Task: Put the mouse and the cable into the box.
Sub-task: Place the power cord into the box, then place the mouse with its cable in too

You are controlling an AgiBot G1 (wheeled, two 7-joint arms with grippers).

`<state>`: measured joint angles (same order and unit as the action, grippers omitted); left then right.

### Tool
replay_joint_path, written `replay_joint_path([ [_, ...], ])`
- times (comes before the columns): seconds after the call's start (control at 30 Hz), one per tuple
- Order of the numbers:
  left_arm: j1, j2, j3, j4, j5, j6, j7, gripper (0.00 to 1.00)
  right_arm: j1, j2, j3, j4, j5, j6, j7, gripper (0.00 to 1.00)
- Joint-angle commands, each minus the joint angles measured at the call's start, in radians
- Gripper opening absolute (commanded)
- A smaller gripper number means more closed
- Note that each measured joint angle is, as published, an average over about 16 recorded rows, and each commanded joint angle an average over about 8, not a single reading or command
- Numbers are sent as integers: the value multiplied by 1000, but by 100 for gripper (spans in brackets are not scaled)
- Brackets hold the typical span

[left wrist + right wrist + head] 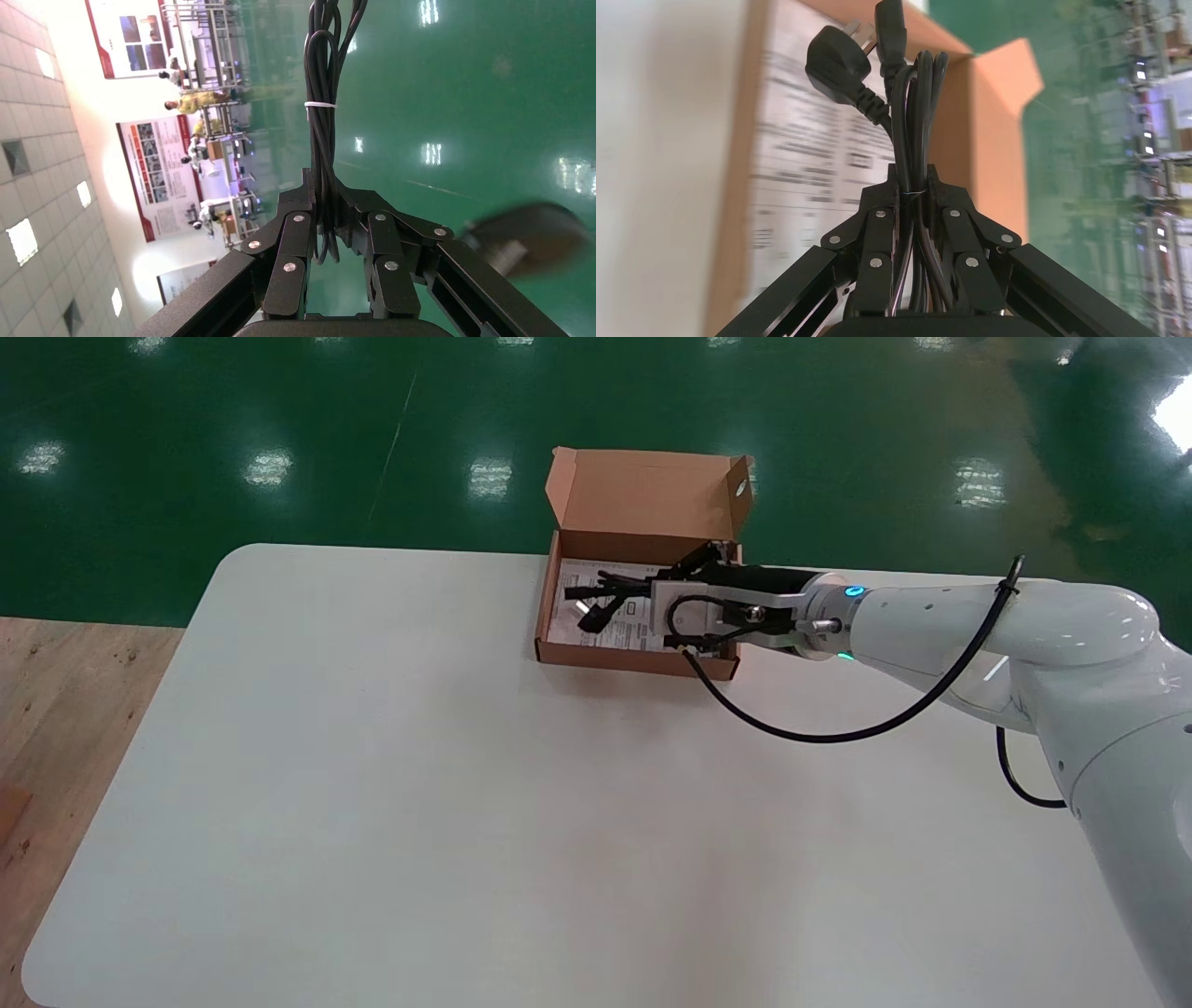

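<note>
Table [372,756], box [615,658] at its far edge, right gripper [911,175] above the box, fingers [877,232] clamped on the tied cable [912,91], which I judge light, floppy, best held mid-bundle; left gripper [322,184], outside the head view, clamped on another cord [320,77].

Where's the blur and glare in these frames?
Right wrist view: box and its printed sheet motion-blurred; cable in right gripper sharp. Left wrist view: cord in left gripper sharp, dark mouse-like object blurred. Head view: lamp glare on green floor.
</note>
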<state>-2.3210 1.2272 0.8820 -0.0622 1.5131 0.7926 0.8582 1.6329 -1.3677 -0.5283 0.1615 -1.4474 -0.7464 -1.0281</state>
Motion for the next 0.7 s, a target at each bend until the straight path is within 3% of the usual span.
replay_joint_path([
  [0.03, -5, 2, -1, 10, -1, 1, 9, 0, -4, 0, -22, 5, -8, -4, 22, 100],
  [0.43, 18, 15, -2, 50, -3, 56, 13, 0, 4, 6, -96, 38, 26, 24, 84, 100],
  [0.7, 124, 88, -41, 34, -59, -41, 34, 0, 124, 52, -76, -40, 82, 58, 139, 100],
])
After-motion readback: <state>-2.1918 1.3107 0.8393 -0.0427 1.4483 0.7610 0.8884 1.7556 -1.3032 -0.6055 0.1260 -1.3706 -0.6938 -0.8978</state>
